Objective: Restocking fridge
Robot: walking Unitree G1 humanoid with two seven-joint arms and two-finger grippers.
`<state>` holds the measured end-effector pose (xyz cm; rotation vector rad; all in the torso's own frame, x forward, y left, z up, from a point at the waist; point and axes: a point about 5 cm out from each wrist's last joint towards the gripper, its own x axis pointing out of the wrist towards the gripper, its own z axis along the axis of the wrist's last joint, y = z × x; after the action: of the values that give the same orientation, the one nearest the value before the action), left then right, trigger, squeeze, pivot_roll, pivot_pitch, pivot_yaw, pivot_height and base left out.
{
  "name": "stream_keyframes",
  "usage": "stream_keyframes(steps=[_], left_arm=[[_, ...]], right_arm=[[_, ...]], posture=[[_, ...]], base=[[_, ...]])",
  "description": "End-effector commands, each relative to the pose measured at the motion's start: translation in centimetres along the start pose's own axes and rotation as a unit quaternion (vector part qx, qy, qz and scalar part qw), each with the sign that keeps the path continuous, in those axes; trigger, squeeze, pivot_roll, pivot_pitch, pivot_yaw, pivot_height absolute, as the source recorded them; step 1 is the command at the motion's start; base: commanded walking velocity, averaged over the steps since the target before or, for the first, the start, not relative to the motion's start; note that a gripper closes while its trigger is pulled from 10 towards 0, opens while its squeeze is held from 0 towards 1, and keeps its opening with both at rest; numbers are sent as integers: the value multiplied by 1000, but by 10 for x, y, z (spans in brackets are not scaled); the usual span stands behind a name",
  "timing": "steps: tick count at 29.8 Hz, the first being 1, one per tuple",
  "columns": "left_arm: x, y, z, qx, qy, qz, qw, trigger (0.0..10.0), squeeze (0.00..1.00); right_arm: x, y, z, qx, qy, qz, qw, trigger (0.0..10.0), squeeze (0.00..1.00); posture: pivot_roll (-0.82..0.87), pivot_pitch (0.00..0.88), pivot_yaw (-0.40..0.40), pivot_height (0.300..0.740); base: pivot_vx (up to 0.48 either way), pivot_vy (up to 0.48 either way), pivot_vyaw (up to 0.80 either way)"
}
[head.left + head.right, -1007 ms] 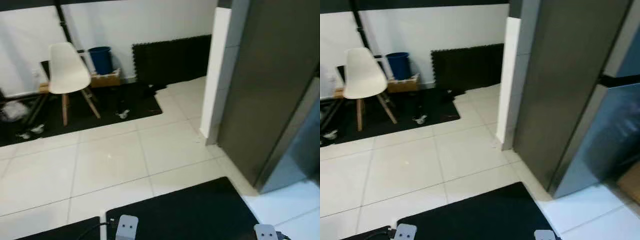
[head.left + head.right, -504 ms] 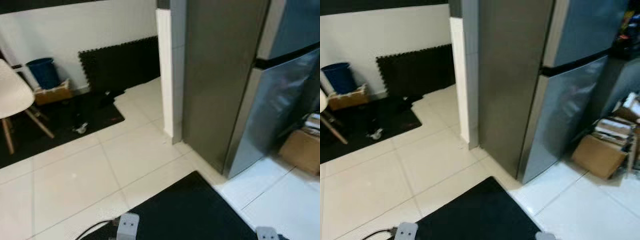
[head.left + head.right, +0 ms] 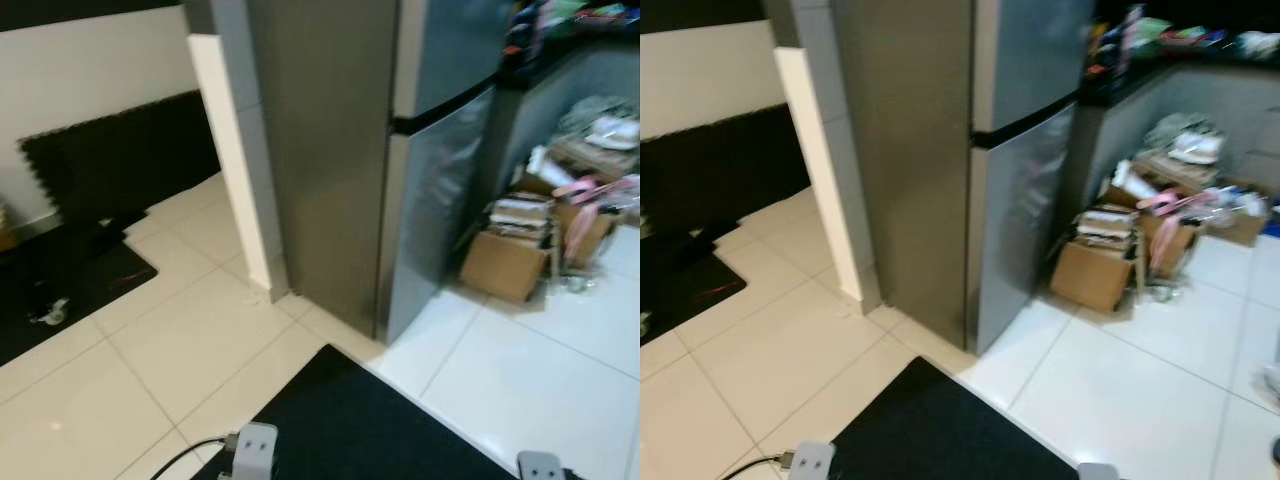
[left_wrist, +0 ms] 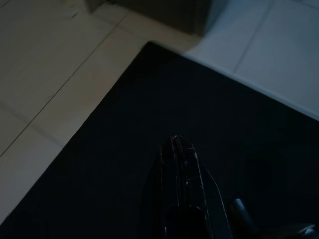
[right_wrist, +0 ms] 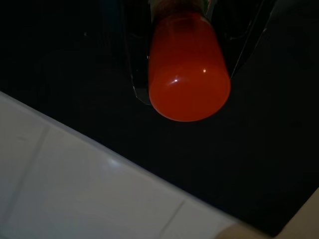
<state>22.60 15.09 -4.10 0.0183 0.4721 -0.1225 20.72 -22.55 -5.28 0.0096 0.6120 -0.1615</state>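
1. A dark foam mat [image 3: 110,150] leans against the white wall at the far left, with a black floor mat [image 3: 60,290] lying in front of it.
2. The left gripper [image 4: 178,147] hangs low over a black rug [image 3: 370,425] at the near edge of the scene; its two black fingers are pressed together with nothing between them.
3. A white pillar [image 3: 232,160] stands just left of the fridge, rising from the pale tiled floor [image 3: 190,340].
4. The fridge [image 3: 970,150] stands at the middle of the scene, grey and tall, with both its upper and lower doors closed. A dark seam divides the two doors.
5. Right of the fridge, a cardboard box [image 3: 1095,272] sits on the floor with a stack of papers on top, close to the fridge's lower door.
6. Further right, a heap of clutter [image 3: 1200,195] lies against a dark counter [image 3: 1170,70] at the far right.
7. The right gripper [image 5: 185,20] hangs over the rug's right edge, its fingers closed round an orange bottle [image 5: 188,69], whose rounded end points down at the rug and white tiles.
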Motion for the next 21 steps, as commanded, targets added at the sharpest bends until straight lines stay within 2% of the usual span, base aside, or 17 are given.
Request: stream_keyframes(steps=[1, 12, 21], left_arm=[[-4, -1, -8, -4, 13, 0, 1000, 10000, 0], [-3, -1, -6, -1, 10, -4, 1000, 10000, 0], [-2, 2, -2, -4, 2, 11, 1000, 10000, 0]], right_arm=[[-3, 3, -9, 12, 16, -1, 1000, 10000, 0], [-4, 3, -9, 21, 9, -3, 1000, 10000, 0], [-4, 8, -7, 13, -1, 11, 1000, 10000, 0]], posture=[[-35, 101, 66, 740], [-38, 102, 73, 740], [-33, 103, 70, 740]], base=[[0, 0, -800], [0, 0, -765], [0, 0, 0]])
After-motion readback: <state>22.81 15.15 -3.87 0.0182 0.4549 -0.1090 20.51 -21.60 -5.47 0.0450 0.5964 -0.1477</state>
